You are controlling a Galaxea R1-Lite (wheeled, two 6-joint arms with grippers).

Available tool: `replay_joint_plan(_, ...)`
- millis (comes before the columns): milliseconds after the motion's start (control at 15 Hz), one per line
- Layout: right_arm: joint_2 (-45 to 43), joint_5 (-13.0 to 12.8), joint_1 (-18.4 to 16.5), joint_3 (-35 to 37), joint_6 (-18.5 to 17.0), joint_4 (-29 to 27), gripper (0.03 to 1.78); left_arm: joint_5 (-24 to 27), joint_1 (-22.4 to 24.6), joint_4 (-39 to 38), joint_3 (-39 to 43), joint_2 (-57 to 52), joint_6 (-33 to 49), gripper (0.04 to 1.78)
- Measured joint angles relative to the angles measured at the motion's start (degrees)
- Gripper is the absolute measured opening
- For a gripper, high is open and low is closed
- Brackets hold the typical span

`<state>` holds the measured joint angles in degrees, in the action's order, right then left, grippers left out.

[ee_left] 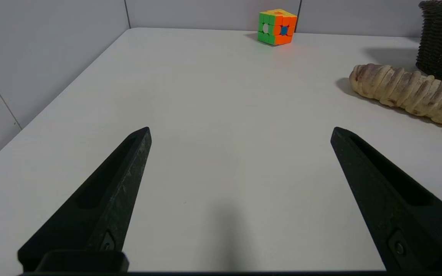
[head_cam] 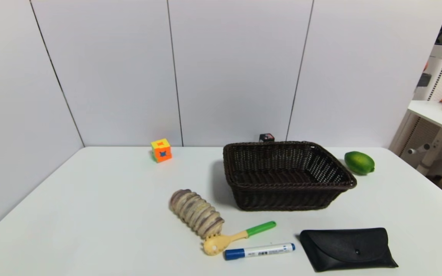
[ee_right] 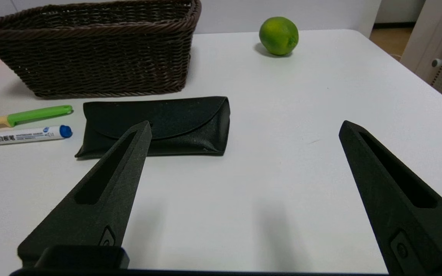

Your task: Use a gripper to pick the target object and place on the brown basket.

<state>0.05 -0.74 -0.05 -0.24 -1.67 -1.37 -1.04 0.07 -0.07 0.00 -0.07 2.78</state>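
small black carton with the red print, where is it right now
In the head view the small black carton sits at the far edge of the table, against the wall, right behind the brown basket, whose back rim hides its lower part.

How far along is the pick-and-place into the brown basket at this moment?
Nothing looks done yet. The brown basket holds nothing, and the small black carton sits behind its far rim, mostly hidden. Nothing is in hand: the left gripper and right gripper are both open over bare table, neither visible in the head view. Left to do: reach the carton, grasp it, lift it, and place it in the basket.
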Motion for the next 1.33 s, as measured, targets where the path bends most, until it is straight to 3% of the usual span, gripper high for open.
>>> replay_joint_plan(133,0.88,-0.11,-0.02,-1.29,-0.2,-0.89,1.69,0.02,0.0,-0.02,0.0,0.0,-0.02,1.69)
replay_joint_plan(333,6.6,0.28,0.05,-9.31,-0.11,-0.63,1.69,0.02,0.0,0.0,0.0,0.0,0.0,1.69)
replay_joint_plan(667,26.21,3.11,1.83,-35.17,-0.34,0.16,1.69,0.02,0.0,-0.02,0.0,0.0,0.0,1.69)
replay_joint_plan(1333,72.91,4.43,9.74,-87.24,-0.48,-1.0,1.69,0.0,0.0,0.0,0.0,0.02,-0.02,1.69)
